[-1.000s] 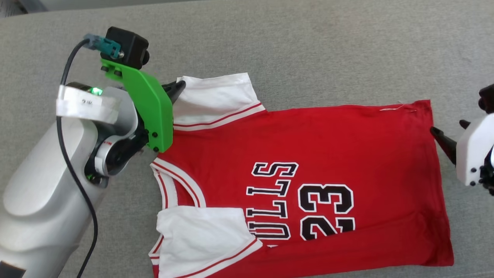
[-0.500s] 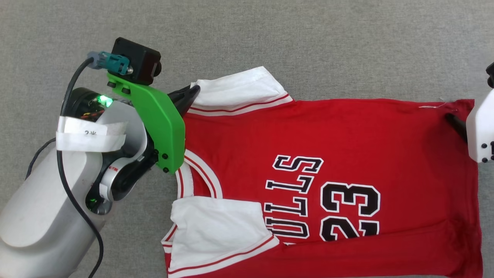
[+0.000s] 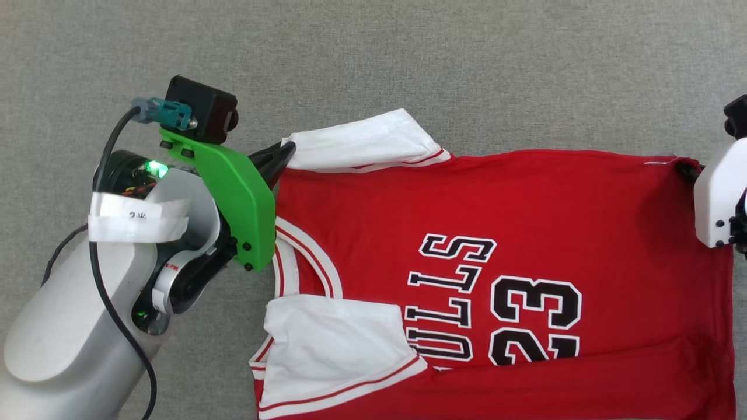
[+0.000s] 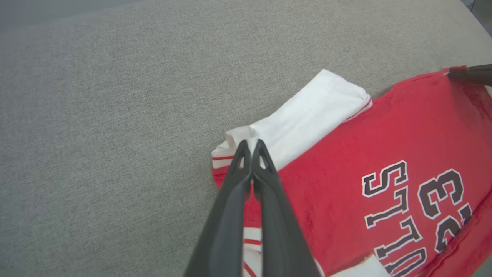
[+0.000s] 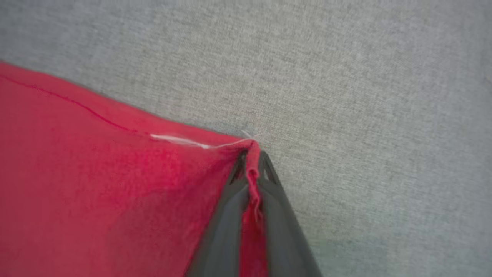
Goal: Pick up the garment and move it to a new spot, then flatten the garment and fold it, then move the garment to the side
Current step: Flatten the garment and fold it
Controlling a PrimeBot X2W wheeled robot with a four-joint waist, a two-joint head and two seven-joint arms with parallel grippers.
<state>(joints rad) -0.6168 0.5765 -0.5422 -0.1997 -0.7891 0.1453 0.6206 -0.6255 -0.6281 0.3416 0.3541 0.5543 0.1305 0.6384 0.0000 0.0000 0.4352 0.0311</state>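
The garment (image 3: pixel 502 221), a red jersey with white sleeves and a black "BULLS 23" print, lies spread across the grey cloth surface, collar toward the left. My left gripper (image 3: pixel 286 153) is shut on the garment's far white sleeve at the shoulder corner; the left wrist view has white cloth pinched between the fingertips (image 4: pixel 251 148). My right gripper (image 3: pixel 686 169) is shut on the far hem corner; the right wrist view shows red cloth (image 5: pixel 96 173) bunched between its fingers (image 5: pixel 251 161). The near white sleeve (image 3: pixel 332 344) is folded over the chest.
The grey fabric surface (image 3: pixel 408 64) stretches beyond the garment on the far side and to the left. My left forearm (image 3: pixel 76 326) with its black cable lies at the lower left. The right gripper's white housing (image 3: pixel 718 201) overhangs the hem.
The right gripper has shut on the hem corner, which it stood open beside before. The far edge of the garment is still slightly wavy. The head camera has shifted, so the whole scene sits differently.
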